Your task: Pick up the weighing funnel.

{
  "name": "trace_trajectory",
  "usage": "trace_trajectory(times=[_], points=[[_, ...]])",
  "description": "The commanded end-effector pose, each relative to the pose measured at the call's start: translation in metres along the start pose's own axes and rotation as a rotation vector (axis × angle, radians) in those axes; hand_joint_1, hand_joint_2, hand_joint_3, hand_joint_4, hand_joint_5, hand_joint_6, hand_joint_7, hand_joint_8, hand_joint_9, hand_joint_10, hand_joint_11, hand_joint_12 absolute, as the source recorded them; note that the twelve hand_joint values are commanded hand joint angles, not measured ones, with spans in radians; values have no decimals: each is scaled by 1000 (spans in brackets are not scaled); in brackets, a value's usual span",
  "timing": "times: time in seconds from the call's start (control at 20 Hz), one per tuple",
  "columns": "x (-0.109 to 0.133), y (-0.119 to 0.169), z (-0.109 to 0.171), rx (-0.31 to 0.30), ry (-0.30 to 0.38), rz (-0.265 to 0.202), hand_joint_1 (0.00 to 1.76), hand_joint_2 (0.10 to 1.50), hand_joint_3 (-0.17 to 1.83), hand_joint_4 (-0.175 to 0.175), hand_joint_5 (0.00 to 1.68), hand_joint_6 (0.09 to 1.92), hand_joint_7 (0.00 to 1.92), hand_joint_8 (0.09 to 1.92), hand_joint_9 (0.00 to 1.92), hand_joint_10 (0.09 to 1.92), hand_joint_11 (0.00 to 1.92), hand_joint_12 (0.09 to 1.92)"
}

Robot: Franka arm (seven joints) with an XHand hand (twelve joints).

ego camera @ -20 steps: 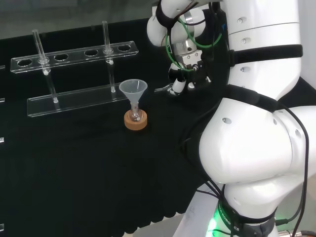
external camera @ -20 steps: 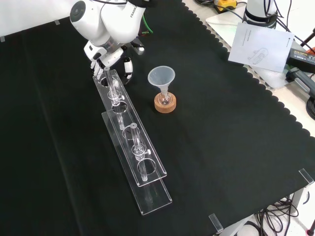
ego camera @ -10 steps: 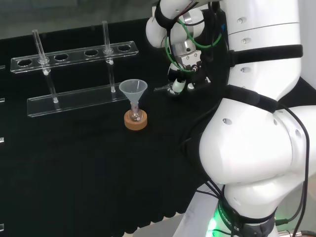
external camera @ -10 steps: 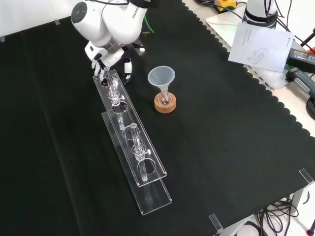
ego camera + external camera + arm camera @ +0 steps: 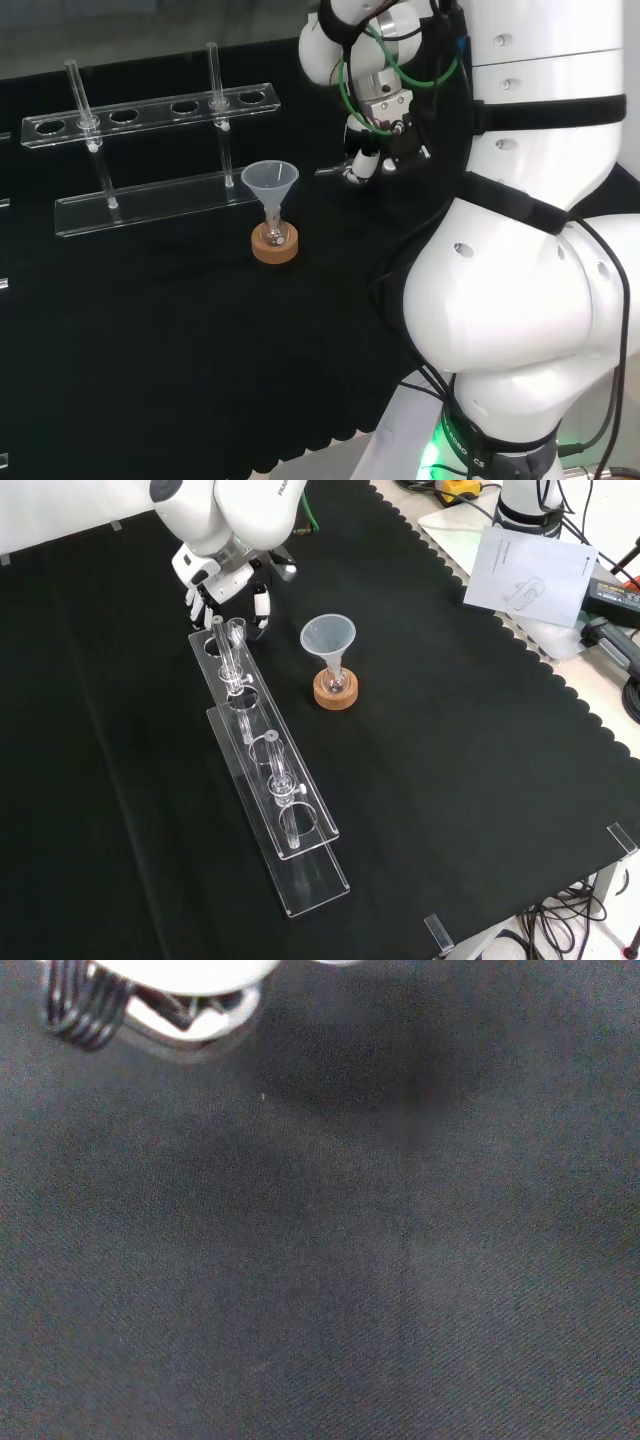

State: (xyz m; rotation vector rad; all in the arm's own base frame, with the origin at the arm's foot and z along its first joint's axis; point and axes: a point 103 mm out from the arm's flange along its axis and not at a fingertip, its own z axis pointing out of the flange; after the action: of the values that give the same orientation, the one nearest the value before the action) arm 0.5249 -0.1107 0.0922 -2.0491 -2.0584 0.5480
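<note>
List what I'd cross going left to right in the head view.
rack → funnel → hand → arm

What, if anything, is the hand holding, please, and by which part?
The hand seems to pinch the weighing funnel by its wider end; the stem sticks out leftward in the head view.

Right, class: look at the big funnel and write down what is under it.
Under the funnel stands a small flask on a cork ring, holding its stem. The flask's contents cannot be made out.
</note>
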Motion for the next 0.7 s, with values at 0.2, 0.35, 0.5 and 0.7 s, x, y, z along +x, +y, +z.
trace_trajectory(times=[0.2,0.35,0.5,0.7], points=[[-2,-34,-36,-40,-42,30,1105,660,711,175,1199,829,537,650,785,489,574,1218],[-1,-47,-51,-53,-61,43,1104,662,711,175,1197,832,536,650,783,487,577,1216],[2,-61,-68,-67,-79,54,1104,662,710,175,1195,834,535,651,780,485,579,1213],[9,-77,-83,-68,-92,68,1103,664,710,175,1193,837,534,652,777,483,581,1211]])
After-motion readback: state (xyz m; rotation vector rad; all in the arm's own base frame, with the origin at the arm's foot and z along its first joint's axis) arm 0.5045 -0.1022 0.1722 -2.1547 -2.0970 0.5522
